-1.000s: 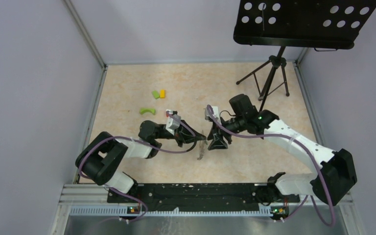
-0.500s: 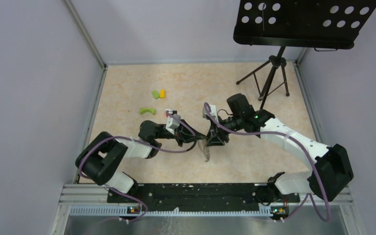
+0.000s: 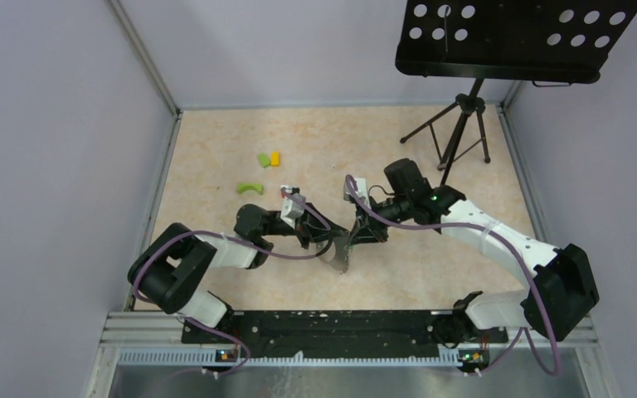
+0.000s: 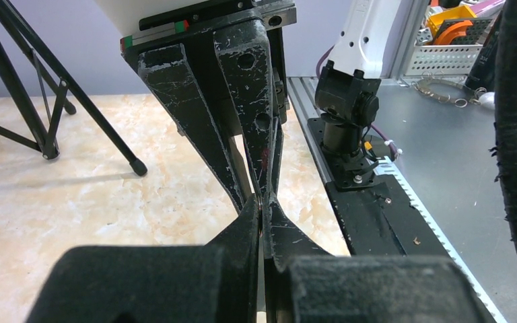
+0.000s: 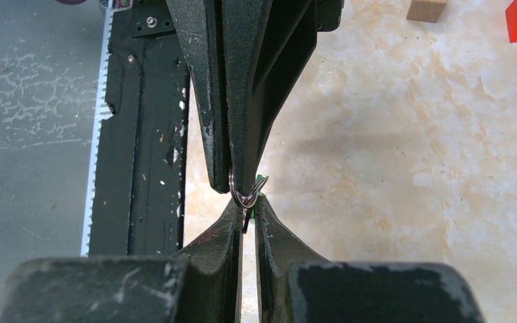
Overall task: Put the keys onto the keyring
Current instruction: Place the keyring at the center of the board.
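Both arms reach over the table (image 3: pixel 216 157) and meet tip to tip at its middle, so each can work against the other. The left gripper (image 5: pixel 236 180) is clenched on a thin wire loop, the keyring (image 5: pixel 241 199) I'd say, holding it steady. The right gripper (image 5: pixel 248 226) is pinched shut on a dark sliver just beneath, likely a key (image 5: pixel 244 219), lined up for threading. A green tag (image 5: pixel 260 196) peeps out beside them.
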